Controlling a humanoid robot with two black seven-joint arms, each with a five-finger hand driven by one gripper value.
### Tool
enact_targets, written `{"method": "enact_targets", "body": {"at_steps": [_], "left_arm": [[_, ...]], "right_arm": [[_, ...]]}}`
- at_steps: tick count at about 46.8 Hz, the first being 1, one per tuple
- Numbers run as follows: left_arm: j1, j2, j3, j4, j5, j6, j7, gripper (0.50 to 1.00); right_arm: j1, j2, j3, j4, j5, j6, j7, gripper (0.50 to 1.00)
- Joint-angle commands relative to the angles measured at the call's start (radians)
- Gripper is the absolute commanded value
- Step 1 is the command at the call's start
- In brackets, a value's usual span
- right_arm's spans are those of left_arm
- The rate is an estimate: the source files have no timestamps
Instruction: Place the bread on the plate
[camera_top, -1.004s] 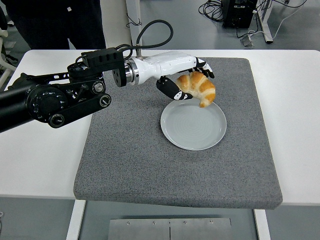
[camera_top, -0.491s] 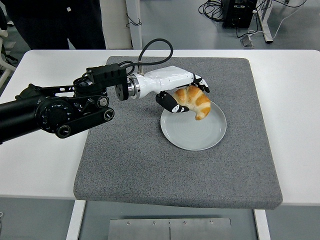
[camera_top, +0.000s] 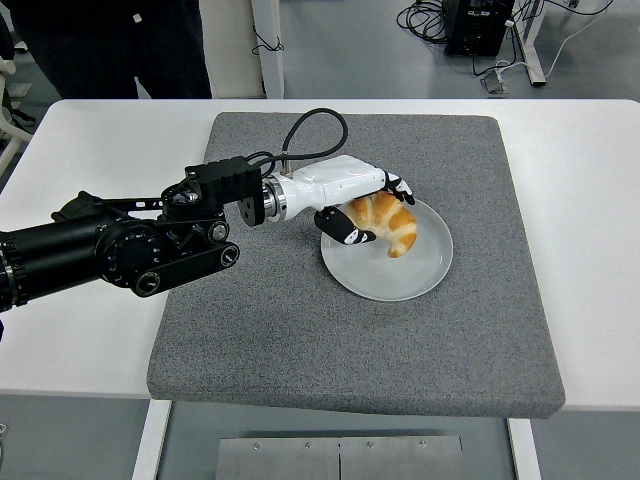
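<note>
Reaching in from the left edge of the head view, the left hand (camera_top: 362, 205) was seen with its white shell and black fingers clamped on the bread (camera_top: 389, 220), a golden croissant. The bread was held low over the plate (camera_top: 420, 272), in its upper left part, with its lower tip at or just above the plate's surface; whether it touched could not be told. The round, pale grey plate was set on a grey mat (camera_top: 300, 330), toward the mat's middle and right. The mat was laid on the white desk (camera_top: 80, 330). A black cable (camera_top: 305, 125) was looped up from the wrist behind the hand. A person in dark clothing (camera_top: 110, 45) was seen standing at the upper left, beyond the desk's far edge. No writing or brand mark could be read anywhere.
</note>
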Motion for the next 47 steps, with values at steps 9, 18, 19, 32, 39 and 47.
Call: {"method": "enact_targets", "body": {"at_steps": [9, 18, 19, 32, 39, 47], "left_arm": [[0.025, -0.038, 0.017, 0.034, 0.0, 0.015, 0.002, 0.696], [0.025, -0.052, 0.028, 0.048, 0.0, 0.021, 0.002, 0.696], [0.025, -0.052, 0.028, 0.048, 0.0, 0.021, 0.002, 0.696], [0.034, -0.053, 0.028, 0.051, 0.0, 0.024, 0.002, 0.696], [0.036, -0.053, 0.029, 0.057, 0.002, 0.027, 0.002, 0.698], [0.046, -0.055, 0.029, 0.057, 0.002, 0.027, 0.002, 0.698]], "right_arm": [[0.0, 0.0, 0.0, 0.001, 0.001, 0.0, 0.0, 1.0], [0.0, 0.0, 0.0, 0.001, 0.0, 0.0, 0.0, 1.0], [0.0, 0.0, 0.0, 0.0, 0.0, 0.0, 0.0, 1.0], [0.0, 0.0, 0.0, 0.001, 0.0, 0.0, 0.0, 1.0], [0.0, 0.0, 0.0, 0.0, 0.0, 0.0, 0.0, 1.0], [0.0, 0.0, 0.0, 0.0, 0.0, 0.0, 0.0, 1.0]]}}
